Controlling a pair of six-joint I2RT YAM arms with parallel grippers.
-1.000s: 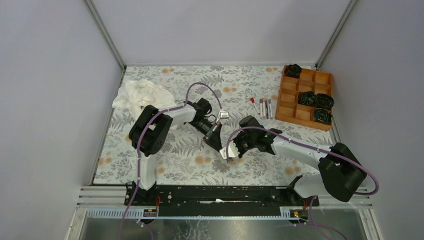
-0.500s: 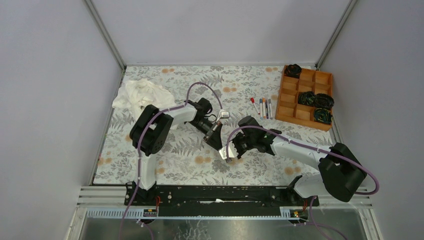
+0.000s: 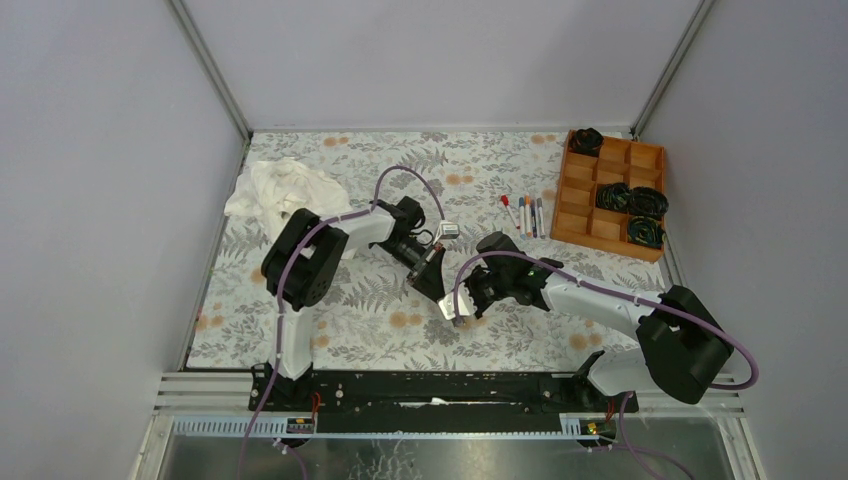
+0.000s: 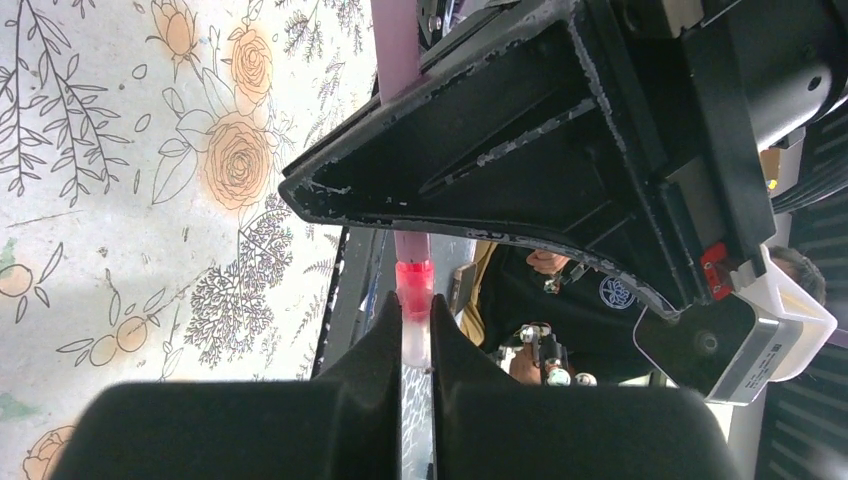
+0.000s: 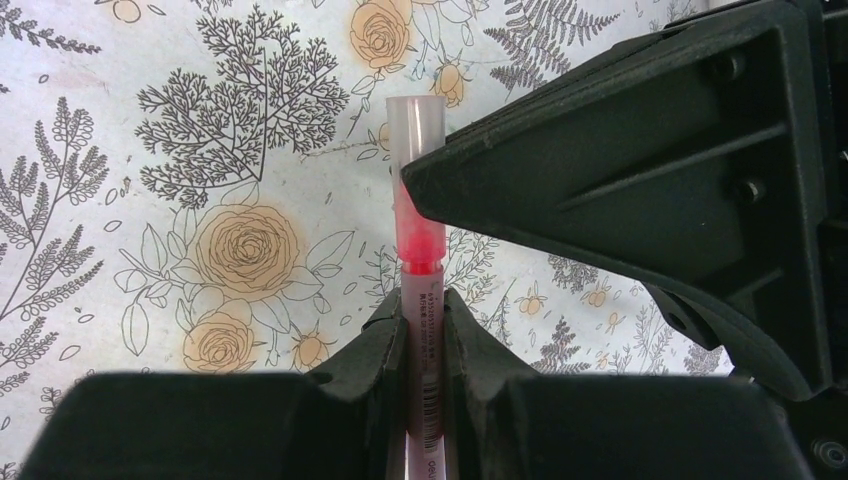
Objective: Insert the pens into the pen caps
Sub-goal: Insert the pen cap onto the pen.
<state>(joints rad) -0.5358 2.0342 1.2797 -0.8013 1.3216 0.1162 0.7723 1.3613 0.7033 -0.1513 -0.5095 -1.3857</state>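
Observation:
My right gripper (image 5: 421, 300) is shut on a pinkish-red pen (image 5: 422, 345) with a barcode on its barrel. A translucent pen cap (image 5: 414, 140) sits over the pen's red tip, down to the red collar. My left gripper (image 4: 413, 305) is shut on that cap (image 4: 414, 325), end to end with the pen. In the top view the two grippers meet above the mat's middle, left (image 3: 436, 282) and right (image 3: 456, 304). Several more pens (image 3: 525, 215) lie in a row at the back right.
A wooden compartment tray (image 3: 590, 190) holding black coiled items stands at the back right beside the pens. A crumpled white cloth (image 3: 280, 190) lies at the back left. A floral mat (image 3: 380, 320) covers the table.
The left arm's elbow has shifted very slightly. Both grippers stay together at the same spot with the pen and cap.

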